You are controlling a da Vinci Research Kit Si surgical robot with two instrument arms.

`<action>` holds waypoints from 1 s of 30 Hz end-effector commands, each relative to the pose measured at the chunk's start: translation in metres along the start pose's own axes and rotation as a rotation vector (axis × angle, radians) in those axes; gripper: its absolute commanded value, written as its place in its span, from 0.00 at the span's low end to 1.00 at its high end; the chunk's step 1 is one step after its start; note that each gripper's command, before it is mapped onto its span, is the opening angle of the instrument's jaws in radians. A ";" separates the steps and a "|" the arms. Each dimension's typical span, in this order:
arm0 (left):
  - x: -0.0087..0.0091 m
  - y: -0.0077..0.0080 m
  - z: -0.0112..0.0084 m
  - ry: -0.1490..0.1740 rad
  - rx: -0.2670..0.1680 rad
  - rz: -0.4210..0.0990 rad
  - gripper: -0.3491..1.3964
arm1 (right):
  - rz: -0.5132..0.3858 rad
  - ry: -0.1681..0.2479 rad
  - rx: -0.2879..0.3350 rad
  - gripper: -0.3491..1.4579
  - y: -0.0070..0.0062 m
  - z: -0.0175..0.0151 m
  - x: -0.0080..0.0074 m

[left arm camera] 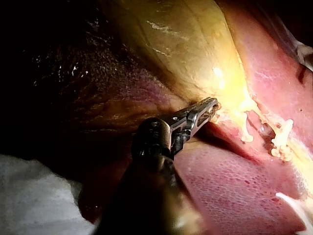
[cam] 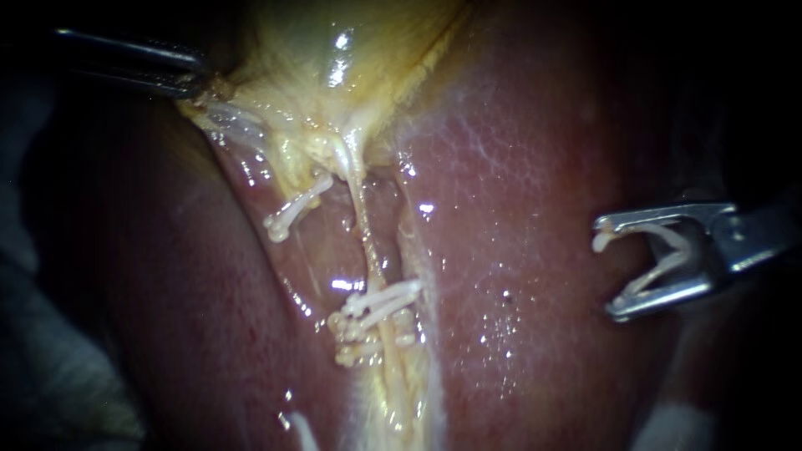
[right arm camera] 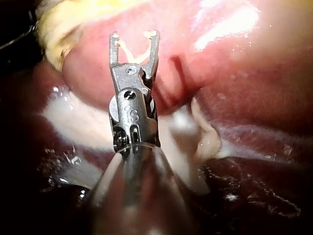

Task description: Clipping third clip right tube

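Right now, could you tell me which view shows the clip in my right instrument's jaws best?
The endoscope view: the clip lies side-on, both legs spread, held between the right instrument's jaws. The right wrist view shows it from behind, along the shaft; the left wrist view does not show it.

Slender silver steel right instrument (right arm camera: 134, 35), two round screw heads (right arm camera: 131, 71) down its flat neck, ridged dark wrist joint (right arm camera: 132, 129), smooth grey shaft (right arm camera: 137, 196), dark steel left instrument (left arm camera: 208, 105), glossy black rounded knuckle (left arm camera: 151, 142), short hinged link (left arm camera: 183, 122), dark shaft
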 end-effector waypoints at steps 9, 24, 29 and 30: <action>0.0000 0.0001 0.0002 -0.002 -0.003 0.000 0.00 | 0.293 0.016 0.000 0.47 0.0015 0.0048 0.0022; 0.0000 0.0003 0.0004 -0.003 -0.004 0.005 0.00 | 0.523 0.085 0.000 0.47 0.0067 0.0110 0.0012; 0.0000 0.0004 0.0005 -0.004 -0.006 0.005 0.00 | 0.543 0.083 -0.003 0.47 0.0082 0.0129 -0.0005; 0.0000 0.0004 0.0005 -0.004 -0.006 0.005 0.00 | 0.541 0.083 -0.002 0.47 0.0084 0.0132 -0.0007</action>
